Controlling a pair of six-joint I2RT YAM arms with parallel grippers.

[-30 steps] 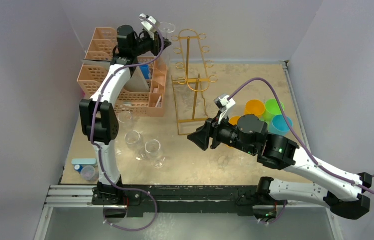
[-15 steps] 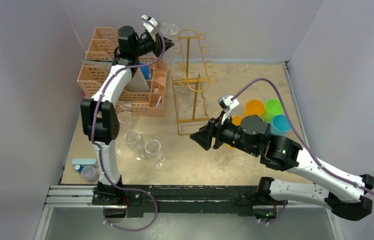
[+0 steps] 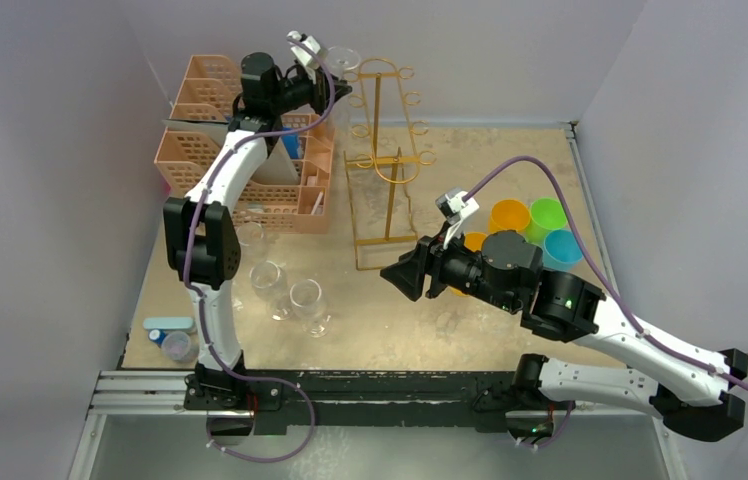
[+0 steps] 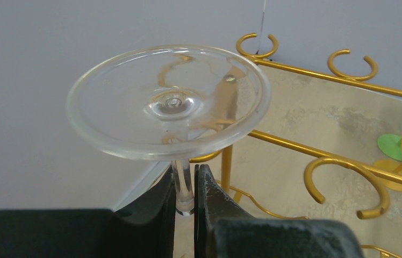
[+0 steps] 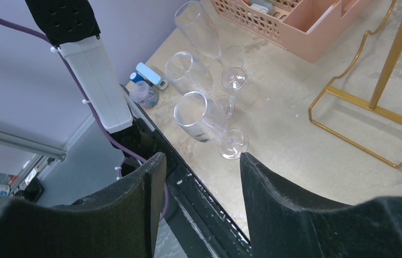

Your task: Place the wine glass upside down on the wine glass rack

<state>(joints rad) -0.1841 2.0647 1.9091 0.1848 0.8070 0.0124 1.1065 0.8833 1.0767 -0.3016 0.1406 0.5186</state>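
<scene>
Clear wine glass (image 4: 169, 102) — closer to rack (image 4: 225, 166)

The wine glass (image 4: 169, 102) is clear and colourless. Toward 12 o'clock on the mottled tan table (image 3: 510, 140), the rack (image 3: 382, 160) is shiny gold wire. At 10 o'clock the lattice-patterned basket (image 3: 178, 150) is peach. At 3 o'clock stand an orange cup (image 3: 509, 215), a green cup (image 3: 548, 213) and a blue cup (image 3: 561, 245). The left arm (image 3: 218, 170) and right arm (image 3: 640, 345) are white with black joints.
</scene>
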